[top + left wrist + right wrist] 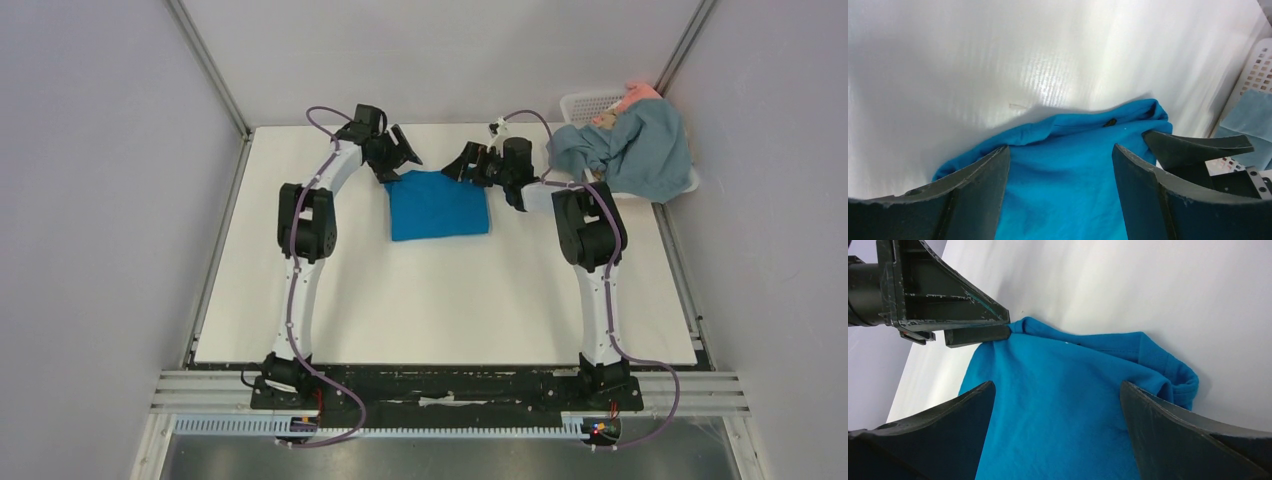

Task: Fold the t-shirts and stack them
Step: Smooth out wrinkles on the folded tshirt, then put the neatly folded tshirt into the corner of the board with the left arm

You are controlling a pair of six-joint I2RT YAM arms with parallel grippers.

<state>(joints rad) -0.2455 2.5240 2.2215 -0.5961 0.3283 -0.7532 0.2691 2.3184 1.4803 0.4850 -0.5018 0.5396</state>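
Cobalt-blue t-shirt [440, 205] lies folded flat mid white surface [450, 310]. Left fingers [978, 190] & right fingers [1168, 435] hang at its far edge, both spread wide, gripping nothing. Far right: grey-blue t-shirt [630, 150] w/ pink cloth [640, 93] heaped on white basket [585, 103]

L tool [1060, 150] jaws apart, blue t-shirt [1073, 127] below, basket [1259, 65] at R

A matte white rectangular tabletop [450, 310] fills the enclosure, boxed in by plain pale lilac-grey wall panels [90, 200] that meet at slim silver metal corner posts [212, 70]. Soft glare sheens the board. A ribbed aluminium rail [200, 390] edges its near side.
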